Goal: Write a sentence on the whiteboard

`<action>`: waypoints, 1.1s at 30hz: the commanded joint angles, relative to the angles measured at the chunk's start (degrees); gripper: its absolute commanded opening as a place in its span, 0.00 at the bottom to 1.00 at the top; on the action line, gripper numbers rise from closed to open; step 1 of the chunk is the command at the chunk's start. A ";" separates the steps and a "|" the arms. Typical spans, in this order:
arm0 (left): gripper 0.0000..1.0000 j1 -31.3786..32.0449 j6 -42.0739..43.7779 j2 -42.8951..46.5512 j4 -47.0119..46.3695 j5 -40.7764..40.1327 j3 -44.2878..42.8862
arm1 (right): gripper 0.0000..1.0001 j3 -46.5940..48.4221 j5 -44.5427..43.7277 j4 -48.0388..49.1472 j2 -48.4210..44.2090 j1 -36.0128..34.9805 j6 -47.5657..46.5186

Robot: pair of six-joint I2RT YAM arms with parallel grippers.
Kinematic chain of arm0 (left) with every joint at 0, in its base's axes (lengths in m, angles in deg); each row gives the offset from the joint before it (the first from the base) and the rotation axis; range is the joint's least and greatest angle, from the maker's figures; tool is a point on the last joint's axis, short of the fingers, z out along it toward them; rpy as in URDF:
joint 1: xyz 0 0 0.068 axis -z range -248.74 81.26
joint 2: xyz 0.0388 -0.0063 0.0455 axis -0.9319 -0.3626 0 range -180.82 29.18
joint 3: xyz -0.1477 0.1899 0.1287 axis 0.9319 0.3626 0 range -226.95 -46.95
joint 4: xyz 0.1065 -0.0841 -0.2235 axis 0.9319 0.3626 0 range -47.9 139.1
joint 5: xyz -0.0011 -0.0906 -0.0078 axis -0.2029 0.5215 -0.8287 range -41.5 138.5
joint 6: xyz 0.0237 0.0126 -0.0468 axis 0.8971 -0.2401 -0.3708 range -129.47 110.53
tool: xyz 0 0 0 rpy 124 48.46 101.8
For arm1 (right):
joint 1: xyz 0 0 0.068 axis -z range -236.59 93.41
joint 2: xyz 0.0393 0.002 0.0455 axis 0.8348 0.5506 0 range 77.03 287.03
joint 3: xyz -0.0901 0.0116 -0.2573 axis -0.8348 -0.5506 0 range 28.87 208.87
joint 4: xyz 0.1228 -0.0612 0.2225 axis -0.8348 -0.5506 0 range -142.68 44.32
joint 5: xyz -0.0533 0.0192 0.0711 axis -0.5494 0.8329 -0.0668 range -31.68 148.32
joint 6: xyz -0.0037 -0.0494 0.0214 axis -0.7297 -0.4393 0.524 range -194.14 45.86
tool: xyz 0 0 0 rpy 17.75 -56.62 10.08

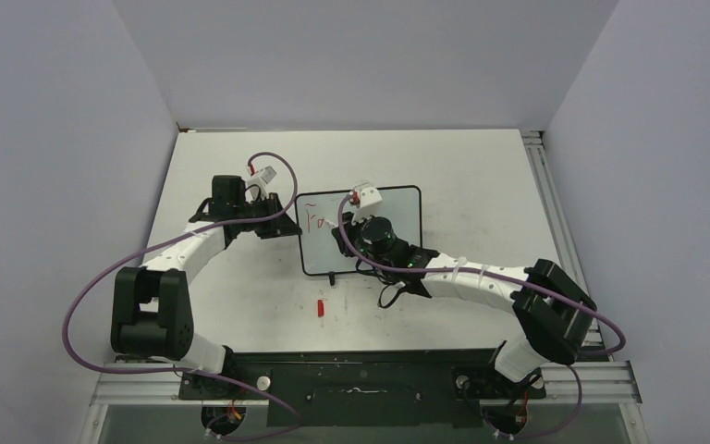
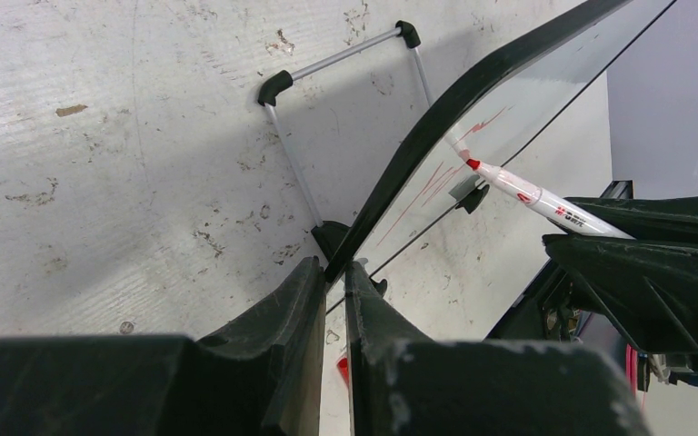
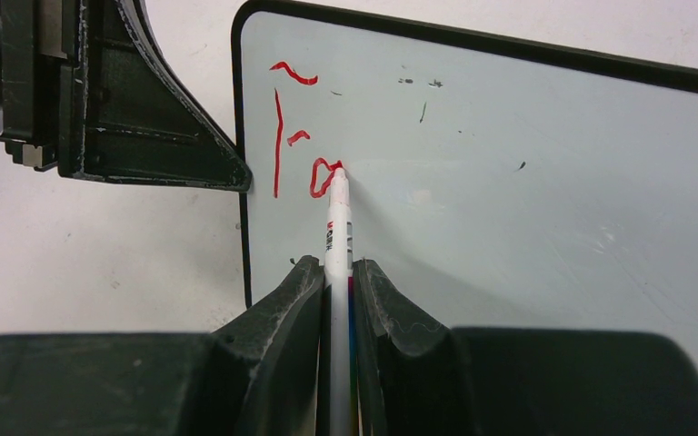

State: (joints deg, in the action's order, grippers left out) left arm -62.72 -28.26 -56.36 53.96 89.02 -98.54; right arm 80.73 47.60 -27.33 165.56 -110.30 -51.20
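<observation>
Whiteboard (image 3: pixel 509 182) is looking light, stiff and tippy, so left gripper (image 2: pixel 332 269) is pinching its frame edge while right gripper (image 3: pixel 337 269) is clamping tight on marker (image 3: pixel 337 213).

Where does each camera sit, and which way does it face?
Top external: above, behind the bases, looking down at the table; both arms show.
Left wrist: on the left arm, facing along the left gripper, shut on the whiteboard's edge.
Right wrist: on the right arm, facing along the right gripper, shut on the marker.
Both wrist views share whiteboard, marker, red writing.
</observation>
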 commanded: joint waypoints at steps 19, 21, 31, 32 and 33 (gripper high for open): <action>0.08 0.35 0.15 0.72 0.45 1.60 -2.25 | 0.05 -2.93 -4.17 -0.29 -3.98 -1.11 0.69; 0.08 0.39 0.15 0.73 0.40 1.62 -2.28 | 0.05 -2.82 -3.39 -0.20 -5.15 -1.17 0.46; 0.08 0.34 0.15 0.81 0.44 1.65 -2.16 | 0.05 -1.49 -1.76 1.11 -6.32 -1.03 -0.43; 0.08 0.39 0.15 0.81 0.42 1.58 -2.17 | 0.05 -1.31 -1.70 1.27 -5.82 -1.00 -0.45; 0.08 0.39 0.15 0.77 0.44 1.51 -2.19 | 0.05 -1.20 -1.62 1.53 -5.50 -0.96 -0.51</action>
State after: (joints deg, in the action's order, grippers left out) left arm -62.72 -28.26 -56.36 54.00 89.30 -98.54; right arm 77.80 46.29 -28.57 159.37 -111.42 -50.94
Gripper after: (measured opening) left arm 0.101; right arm 0.152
